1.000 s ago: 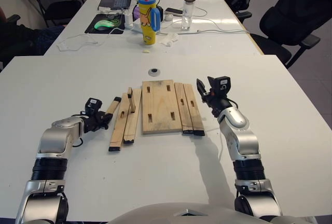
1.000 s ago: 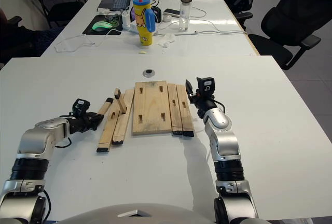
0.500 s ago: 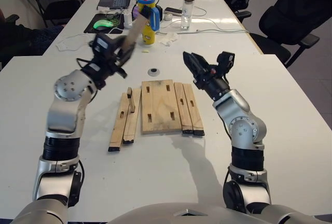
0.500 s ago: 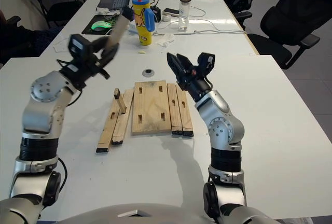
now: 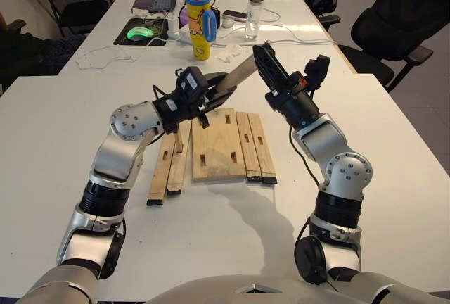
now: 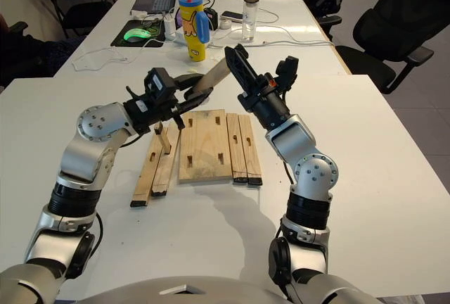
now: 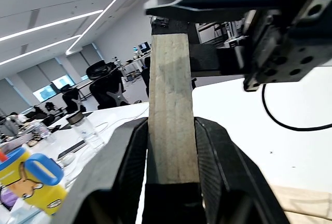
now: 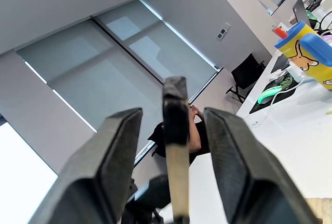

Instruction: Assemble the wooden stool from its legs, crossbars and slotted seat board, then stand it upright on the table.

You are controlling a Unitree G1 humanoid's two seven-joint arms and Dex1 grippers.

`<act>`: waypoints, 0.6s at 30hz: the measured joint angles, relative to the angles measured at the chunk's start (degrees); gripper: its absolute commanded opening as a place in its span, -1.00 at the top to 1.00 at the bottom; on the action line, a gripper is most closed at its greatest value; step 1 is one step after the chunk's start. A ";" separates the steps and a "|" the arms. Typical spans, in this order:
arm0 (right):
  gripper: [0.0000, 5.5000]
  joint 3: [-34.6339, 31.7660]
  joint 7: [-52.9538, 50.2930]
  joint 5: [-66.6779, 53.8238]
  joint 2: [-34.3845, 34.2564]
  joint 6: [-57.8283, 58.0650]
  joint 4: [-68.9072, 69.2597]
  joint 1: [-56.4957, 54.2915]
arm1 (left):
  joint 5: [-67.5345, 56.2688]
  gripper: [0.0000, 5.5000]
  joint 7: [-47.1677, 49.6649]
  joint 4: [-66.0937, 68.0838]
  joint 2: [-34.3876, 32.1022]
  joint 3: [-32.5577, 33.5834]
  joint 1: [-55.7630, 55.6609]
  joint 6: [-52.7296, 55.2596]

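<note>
The left gripper (image 5: 208, 94) hangs in the air above the far left corner of the flat, pale slotted seat board (image 5: 216, 146), which lies face up on the white desk (image 5: 394, 177). Its black fingers (image 7: 129, 167) are clenched on the lower end of a pale, square-edged wooden bar (image 5: 240, 74). The bar is clear of the desk and tilts upward toward the board's far right corner.

The right gripper (image 5: 261, 59) is held above the board's far edge, at the upper end of the bar. Its fingers (image 8: 118, 168) are released: they are spread, one on each side of the bar's tip, with a gap showing on both sides.

Just to the right of the board, two long slotted wooden legs (image 5: 254, 148) lie side by side, with the inner one against the board's edge. To the left of the board lie two more long wooden slats (image 5: 169, 167), parallel to each other. A short wooden piece (image 5: 178, 134) stands upright from one of them near its far end.

Beyond the board's far edge a small round dark disc (image 5: 208, 97) sits on the desk. Well beyond that, on a second desk, stand a yellow cup with a blue handle (image 5: 200, 29) and a clear bottle (image 5: 254, 14).
</note>
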State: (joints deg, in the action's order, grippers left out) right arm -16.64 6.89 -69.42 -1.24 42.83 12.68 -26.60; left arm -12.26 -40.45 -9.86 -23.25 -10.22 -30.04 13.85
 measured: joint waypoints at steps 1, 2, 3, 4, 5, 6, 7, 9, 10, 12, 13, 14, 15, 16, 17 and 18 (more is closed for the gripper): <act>0.43 -0.06 0.00 -0.82 0.00 -0.04 -0.07 0.00 | 0.00 0.52 -0.11 0.00 0.18 -0.10 0.00 0.00; 0.52 -0.09 0.00 -1.12 0.01 -0.17 -0.07 0.00 | 0.03 0.52 -0.11 0.00 0.28 -0.10 0.00 0.00; 0.60 -0.09 -0.04 -1.29 0.03 -0.29 -0.07 0.00 | 0.05 0.52 -0.11 0.01 0.29 -0.09 0.00 0.01; 0.67 -0.06 -0.14 -1.31 0.04 -0.36 -0.07 0.00 | 0.08 0.52 -0.10 0.01 0.30 -0.09 0.00 0.02; 0.72 -0.05 -0.34 -1.32 0.05 -0.57 -0.06 0.00 | 0.15 0.52 -0.09 0.04 0.35 -0.09 0.00 0.02; 0.79 -0.03 -0.54 -1.33 0.06 -0.81 -0.07 0.01 | 0.28 0.52 -0.06 0.10 0.41 -0.09 0.00 0.02; 0.82 -0.04 -0.99 -1.21 0.12 -1.05 -0.15 0.02 | 0.47 0.52 -0.03 0.13 0.48 -0.07 -0.01 -0.16; 0.85 -0.05 -1.45 -0.87 0.36 -1.56 -0.47 0.06 | 0.63 0.52 0.05 0.13 0.58 -0.06 -0.16 -0.46; 0.85 -0.01 -1.53 -0.84 0.38 -1.76 -0.56 0.06 | 0.76 0.52 0.12 0.17 0.70 -0.07 -0.18 -0.45; 0.85 0.17 -1.56 -0.69 0.58 -2.11 -0.94 0.06 | 1.28 0.52 0.19 0.39 0.81 -0.08 -0.17 -0.41; 0.85 0.36 -1.55 -0.49 0.86 -2.31 -1.11 0.05 | 1.55 0.52 0.23 0.53 0.90 -0.09 -0.17 -0.36; 0.85 0.61 -1.51 -0.06 1.01 -2.52 -1.14 0.05 | 1.95 0.52 0.37 0.63 1.08 -0.15 -0.17 -0.33; 0.85 0.96 -1.41 0.70 1.19 -2.92 -1.23 0.05 | 2.58 0.52 0.70 0.77 1.21 -0.40 -0.17 -0.33; 0.85 1.34 -1.17 1.63 1.45 -3.28 -1.33 0.04 | 2.96 0.39 0.96 0.96 1.37 -0.56 -0.17 -0.27; 0.85 1.78 -0.90 2.71 1.83 -3.67 -1.48 0.02 | 3.00 0.36 1.14 1.25 1.77 -0.60 -0.16 0.07; 0.85 2.57 -0.43 5.16 2.38 -4.56 -1.63 -0.01 | 2.90 0.30 2.00 1.65 2.58 -0.47 -0.12 1.25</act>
State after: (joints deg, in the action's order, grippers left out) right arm -14.07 6.46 -64.26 1.13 38.28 11.05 -26.61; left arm -9.36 -38.45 -8.21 -20.67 -10.69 -30.16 15.11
